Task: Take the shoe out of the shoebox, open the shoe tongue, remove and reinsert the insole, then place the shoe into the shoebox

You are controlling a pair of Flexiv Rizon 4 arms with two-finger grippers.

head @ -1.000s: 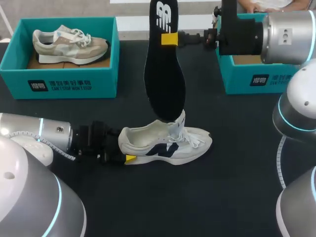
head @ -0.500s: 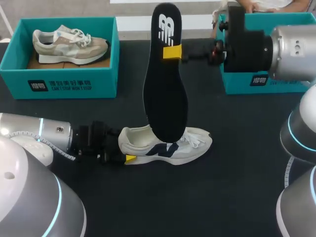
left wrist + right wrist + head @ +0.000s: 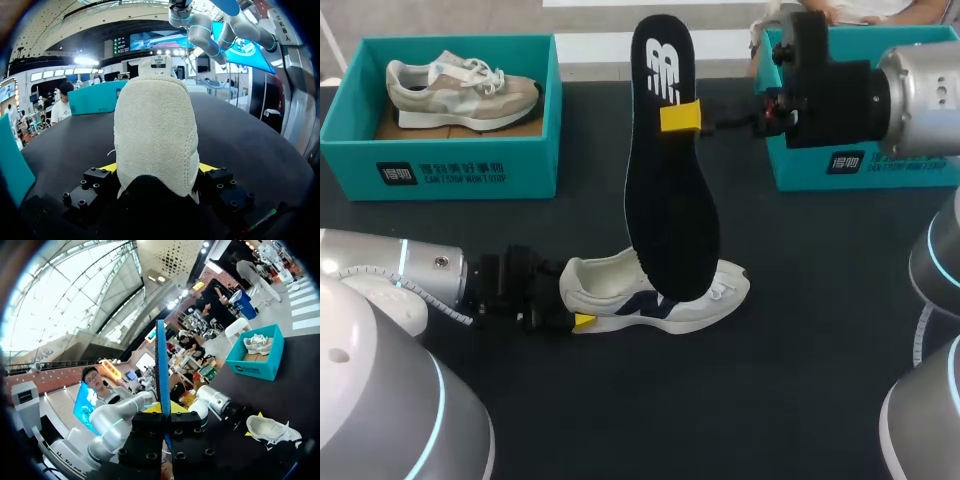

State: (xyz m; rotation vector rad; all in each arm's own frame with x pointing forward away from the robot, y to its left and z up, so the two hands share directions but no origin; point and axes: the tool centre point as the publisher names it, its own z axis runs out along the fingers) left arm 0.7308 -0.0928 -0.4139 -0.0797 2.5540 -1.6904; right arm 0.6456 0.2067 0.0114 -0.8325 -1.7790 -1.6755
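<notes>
A white shoe point(image 3: 715, 300) with a dark side logo lies on the black table point(image 3: 740, 400), toe to the right. My left gripper point(image 3: 576, 303) is at its heel. In the left wrist view the suede heel point(image 3: 155, 125) sits between the two yellow tips, touched from both sides. My right gripper point(image 3: 680, 117) is shut on a black insole point(image 3: 670, 210), which hangs nearly upright. The insole's lower end overlaps the shoe's laces; whether they touch is unclear. In the right wrist view the insole point(image 3: 161, 360) is edge-on between the fingers of that gripper point(image 3: 163, 409).
A teal shoebox point(image 3: 440, 170) at the back left holds a beige shoe point(image 3: 460, 88). A second teal shoebox point(image 3: 860, 160) stands at the back right, partly behind my right arm. Bare black tabletop lies in front of the shoe.
My right arm has carried the insole to the right and closer to me, so its bottom end now hangs over the laces. The left arm and the shoe have stayed put.
</notes>
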